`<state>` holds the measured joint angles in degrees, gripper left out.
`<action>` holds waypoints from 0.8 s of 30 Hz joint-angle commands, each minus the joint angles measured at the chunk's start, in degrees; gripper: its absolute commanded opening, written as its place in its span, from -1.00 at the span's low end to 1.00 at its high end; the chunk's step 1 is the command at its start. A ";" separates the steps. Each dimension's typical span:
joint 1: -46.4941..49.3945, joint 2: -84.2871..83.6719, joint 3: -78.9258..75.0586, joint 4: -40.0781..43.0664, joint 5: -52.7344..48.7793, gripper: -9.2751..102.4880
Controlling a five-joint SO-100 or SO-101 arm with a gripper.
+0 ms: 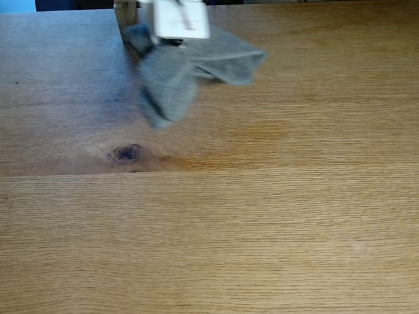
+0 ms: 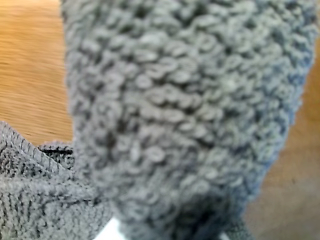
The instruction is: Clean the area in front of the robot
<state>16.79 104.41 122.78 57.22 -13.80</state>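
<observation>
jaws: hidden by the cloth in both views, so how far they stand apart cannot be told; whether they grip the cloth cannot be confirmed either.

robot (image 1: 181,19): fixed view, at 12 o'clock, a blurred white panel cut off by the top edge. a faint reddish mark on it; no writing can be read.

cloth (image 1: 173,72): grey terry, hanging from beneath the white panel. one lobe runs down toward 6 o'clock, its tip near the knot but apart from it; a second lobe points toward 3 o'clock. motion blur softens its edges. in the wrist view the cloth (image 2: 185,115) covers most of the frame, looped pile out of focus, with a ribbed hem at 8 o'clock.

post (image 1: 126,16): pale wood, just beside the robot at 11 o'clock, top cut off.

table (image 1: 275,222): light oak, grain running 9 to 3 o'clock. the seam runs the same way, below the knot. knot (image 1: 126,153): dark, round, left of centre. in the wrist view, blurred table (image 2: 30,75) shows at 9 o'clock.
</observation>
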 commanded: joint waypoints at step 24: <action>32.78 -5.54 17.31 -19.25 -13.27 -0.72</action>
<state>48.69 98.79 140.54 41.31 -24.79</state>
